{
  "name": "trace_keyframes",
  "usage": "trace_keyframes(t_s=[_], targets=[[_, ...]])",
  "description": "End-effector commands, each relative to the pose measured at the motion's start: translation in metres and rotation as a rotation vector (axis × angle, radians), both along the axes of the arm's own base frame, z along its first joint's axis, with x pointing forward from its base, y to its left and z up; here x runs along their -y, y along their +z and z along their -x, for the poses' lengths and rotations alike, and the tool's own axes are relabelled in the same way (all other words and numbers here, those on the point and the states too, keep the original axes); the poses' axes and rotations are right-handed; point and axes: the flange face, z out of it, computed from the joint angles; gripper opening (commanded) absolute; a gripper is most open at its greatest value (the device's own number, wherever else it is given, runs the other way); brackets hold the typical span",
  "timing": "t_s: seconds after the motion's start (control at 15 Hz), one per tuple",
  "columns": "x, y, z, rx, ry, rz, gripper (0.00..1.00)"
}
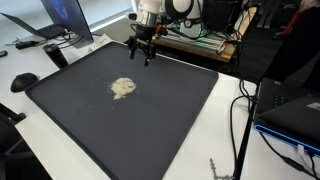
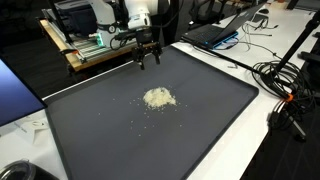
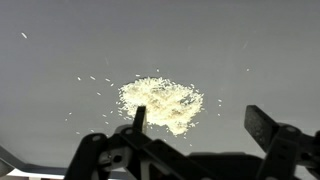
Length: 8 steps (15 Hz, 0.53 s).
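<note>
Rice grains (image 1: 123,88) lay in a small pale heap, with stray bits around it, near the middle of a dark mat (image 1: 170,120) on the white tabletop (image 1: 228,125). The pincer (image 1: 143,56) hung well apart from them, above the mat's edge nearest the arm, its fingers spread wide and holding nothing. In the wrist view the grains lay ahead, between the fingers.

Both exterior views high, oblique, facing the arm (image 1: 150,12) across the dark mat (image 1: 175,115), both showing the rice pile (image 1: 123,88), wrist view close above it, past the gripper (image 3: 195,113)
</note>
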Motion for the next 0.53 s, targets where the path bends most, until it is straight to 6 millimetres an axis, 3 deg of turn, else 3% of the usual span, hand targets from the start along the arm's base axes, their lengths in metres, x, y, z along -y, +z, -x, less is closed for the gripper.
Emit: trace_keyframes(t_s=[0.0,0.47], targets=[[-0.015,-0.008,-0.001,0.003,0.057,0.093,1.00],[-0.045,-0.006,-0.005,0.029,0.099,0.248,1.00]])
